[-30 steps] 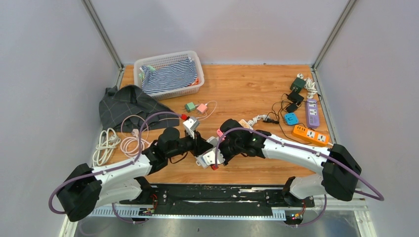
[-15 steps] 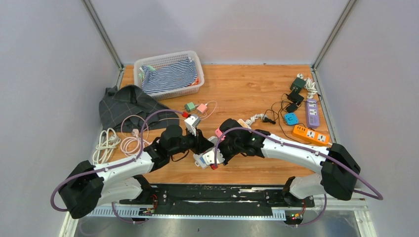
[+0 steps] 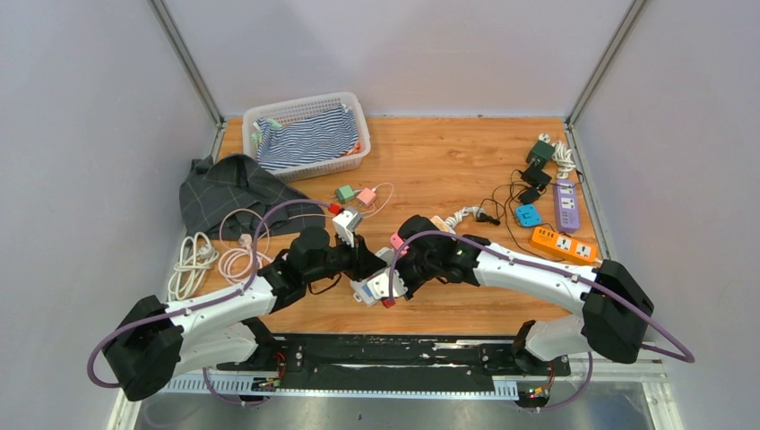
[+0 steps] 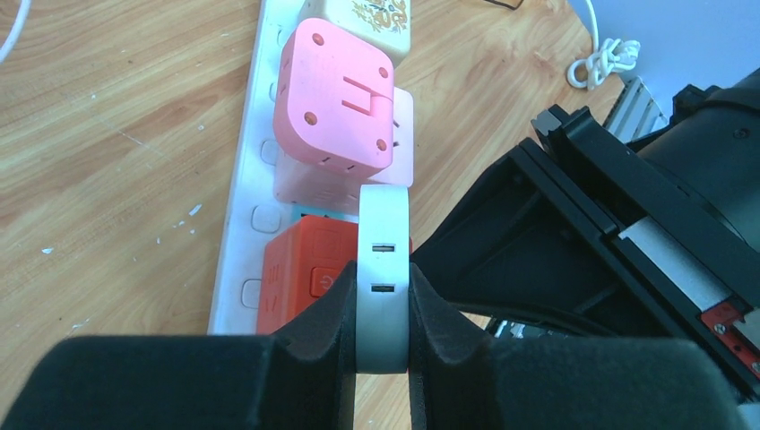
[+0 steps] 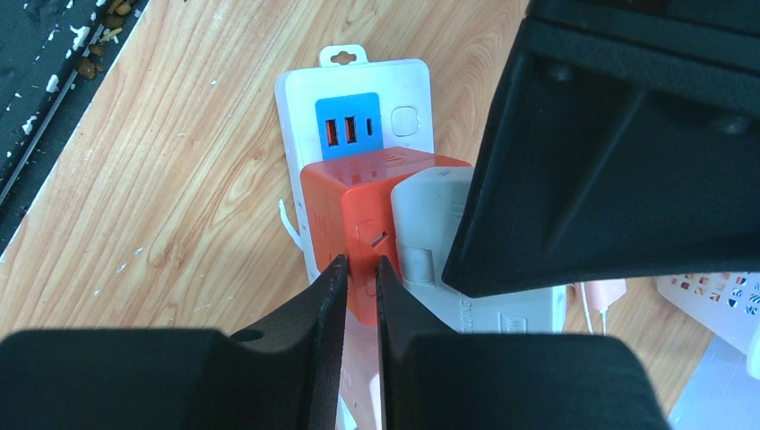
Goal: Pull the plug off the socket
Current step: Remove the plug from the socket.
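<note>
A white power strip (image 4: 244, 215) lies on the wooden table with a pink adapter (image 4: 336, 94), an orange cube adapter (image 4: 300, 278) and a grey-white USB charger plug (image 4: 384, 224) on it. My left gripper (image 4: 384, 309) is shut on the grey-white plug, one pad on each flat side. In the right wrist view the plug (image 5: 430, 215) stands beside the orange cube (image 5: 349, 206). My right gripper (image 5: 360, 282) is almost closed, with its tips over the near corner of the orange cube and the strip (image 5: 358, 85). In the top view both grippers meet at the table's middle front, left (image 3: 366, 260) and right (image 3: 396, 267).
A basket (image 3: 351, 106) of striped cloth stands at the back left, with a dark cloth (image 3: 235, 188) and coiled cables (image 3: 193, 260) on the left. Purple (image 3: 565, 202) and orange (image 3: 563, 242) power strips, chargers and black cables lie at the right. Small green and pink adapters (image 3: 356, 193) lie mid-table.
The left gripper has stayed in place. Both grippers keep the same closure, and the strip and plugs look unmoved.
</note>
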{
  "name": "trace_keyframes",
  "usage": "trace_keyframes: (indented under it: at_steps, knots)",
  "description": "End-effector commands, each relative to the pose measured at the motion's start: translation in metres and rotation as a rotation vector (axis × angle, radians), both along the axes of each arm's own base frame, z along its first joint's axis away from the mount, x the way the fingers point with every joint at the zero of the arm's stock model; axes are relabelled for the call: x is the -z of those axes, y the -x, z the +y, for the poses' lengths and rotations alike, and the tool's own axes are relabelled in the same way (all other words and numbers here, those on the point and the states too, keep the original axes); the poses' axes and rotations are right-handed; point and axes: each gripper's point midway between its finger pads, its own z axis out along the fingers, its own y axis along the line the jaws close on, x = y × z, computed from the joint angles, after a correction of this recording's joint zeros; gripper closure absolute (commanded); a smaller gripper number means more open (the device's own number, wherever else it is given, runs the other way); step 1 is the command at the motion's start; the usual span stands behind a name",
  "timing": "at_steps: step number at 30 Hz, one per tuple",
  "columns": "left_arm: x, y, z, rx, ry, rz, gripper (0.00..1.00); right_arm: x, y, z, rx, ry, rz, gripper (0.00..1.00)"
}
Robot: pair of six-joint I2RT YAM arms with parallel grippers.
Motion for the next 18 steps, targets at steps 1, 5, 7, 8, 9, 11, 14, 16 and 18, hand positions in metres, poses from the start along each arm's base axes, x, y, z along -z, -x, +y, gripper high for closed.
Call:
trace_keyframes:
  at_steps: [1,5,7,8,9,11,14,16,18]
  knots:
    - [-0.019,0.016,-0.003,0.08,0.052,-0.055,1.0,0.062,0.025,-0.058,0.043,0.294,0.134,0.82]
    - [-0.01,0.014,0.007,0.053,0.0,-0.083,1.0,0.063,0.025,-0.058,0.043,0.3,0.137,0.82]
    - [-0.008,0.015,0.009,0.051,-0.006,-0.083,1.0,0.063,0.025,-0.058,0.043,0.302,0.139,0.82]
    - [-0.008,0.014,0.008,0.05,-0.007,-0.082,1.0,0.063,0.025,-0.058,0.042,0.302,0.139,0.83]
    - [-0.01,0.013,0.007,0.052,-0.005,-0.083,1.0,0.064,0.026,-0.058,0.042,0.303,0.14,0.82]
    - [-0.014,0.01,0.003,0.053,-0.001,-0.086,1.0,0.064,0.025,-0.059,0.044,0.306,0.139,0.83]
    - [-0.027,0.005,-0.004,0.059,0.012,-0.097,1.0,0.065,0.025,-0.059,0.044,0.308,0.141,0.83]
    - [-0.033,0.002,-0.011,0.072,0.02,-0.094,1.0,0.065,0.026,-0.059,0.043,0.308,0.142,0.83]
    - [-0.036,-0.001,-0.018,0.086,0.024,-0.08,1.0,0.066,0.026,-0.059,0.044,0.312,0.144,0.83]
